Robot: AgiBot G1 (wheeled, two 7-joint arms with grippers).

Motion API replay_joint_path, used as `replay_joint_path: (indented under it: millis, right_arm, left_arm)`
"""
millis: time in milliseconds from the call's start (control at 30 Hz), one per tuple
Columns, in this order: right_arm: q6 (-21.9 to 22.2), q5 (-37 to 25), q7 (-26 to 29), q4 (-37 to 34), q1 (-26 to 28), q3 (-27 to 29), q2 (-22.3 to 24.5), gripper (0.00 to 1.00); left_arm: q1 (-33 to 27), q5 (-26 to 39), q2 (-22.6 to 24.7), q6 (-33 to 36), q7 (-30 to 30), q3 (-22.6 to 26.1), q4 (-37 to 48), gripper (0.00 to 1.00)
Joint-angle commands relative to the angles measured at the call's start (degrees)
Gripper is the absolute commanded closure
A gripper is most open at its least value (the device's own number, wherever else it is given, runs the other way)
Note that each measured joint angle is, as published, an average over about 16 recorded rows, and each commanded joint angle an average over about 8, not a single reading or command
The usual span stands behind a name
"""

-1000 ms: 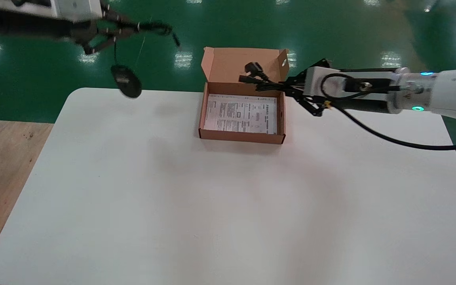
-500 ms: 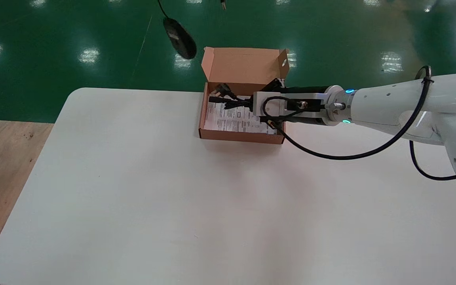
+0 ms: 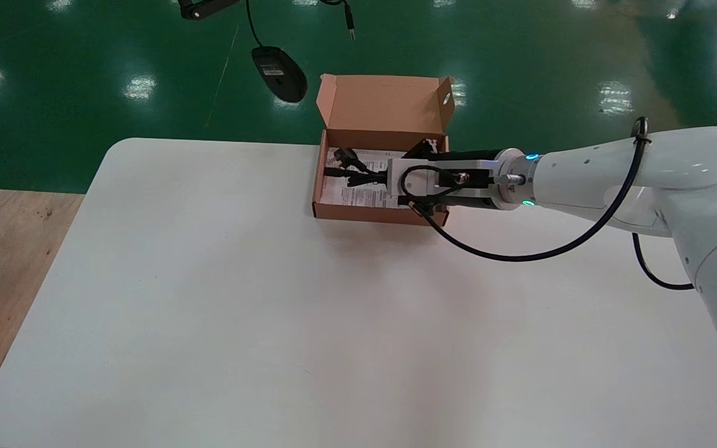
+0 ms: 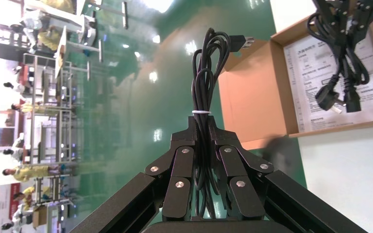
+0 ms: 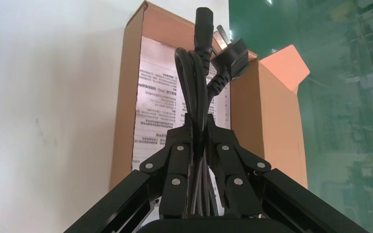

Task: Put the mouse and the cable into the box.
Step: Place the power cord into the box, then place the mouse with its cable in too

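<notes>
The white tabletop (image 3: pixel 209 298) carries the open cardboard box (image 3: pixel 376 214) toward its far edge. The box's lid flap (image 3: pixel 386 102) stands up on the far side, so the opening is free from above and from the right.

The right arm (image 3: pixel 613 174) reaches in from the right, low over the box's right wall. The right end effector (image 3: pixel 381 178) is clenched on the bundled black cable (image 3: pixel 347 169) (the right wrist view shows the bundle pinched between the fingers (image 5: pixel 177 160), with both plugs pointing away from the wrist). The cable hangs inside the walls, just over the printed sheet (image 3: pixel 365 194) that lines the box floor. I cannot tell whether it touches the sheet. Gripped at its middle, the bundle is compact and, I judge, should drop in flat when let go.

The left end effector (image 4: pixel 203 127) hangs high beyond the far edge of the tabletop, over the green floor (image 3: pixel 84 62). It is clenched on the coiled cord (image 4: pixel 204 73) of the mouse (image 3: pixel 279 73). The mouse dangles below on a free length of cord, in the air just left of the lid flap and not yet over the opening. It seems to be held clear there so the two arms do not crowd the box.
</notes>
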Motion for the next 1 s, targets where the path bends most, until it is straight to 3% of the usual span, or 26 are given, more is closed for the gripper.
replay_joint_path:
  millis: [33,100,267,333,767,1000]
  right_arm:
    - [0.31,0.19,0.62,0.54,-0.27,-0.42,-0.10,0.97]
    - [0.76,0.44,1.34,1.20,-0.60,-1.07,-0.14,0.81]
    - [1.94,1.19,3.05,2.64,-1.19,-2.81,-0.16,0.19]
    - [2.40,1.53,3.58,3.12,-1.33,-3.53,-0.14,0.02]
    - [5.33,4.58,5.75,4.38,-1.31,-7.35,0.10,0.00]
    - [5.38,8.64,8.37,1.53,2.52,-5.85,2.72,0.00]
  left_arm:
    - [-0.26,0.29,0.32,0.09,0.20,0.21,0.38,1.00]
    - [-0.59,0.49,0.68,0.12,0.66,0.35,0.91,1.00]
    - [-1.17,0.90,1.47,0.07,1.78,0.63,2.62,1.00]
    - [-1.28,1.00,1.74,0.04,2.15,0.71,3.40,1.00]
    - [-1.02,0.32,4.08,-0.22,4.48,0.43,8.47,1.00]
    - [2.65,-2.66,7.88,-1.51,7.29,-1.24,12.66,1.00]
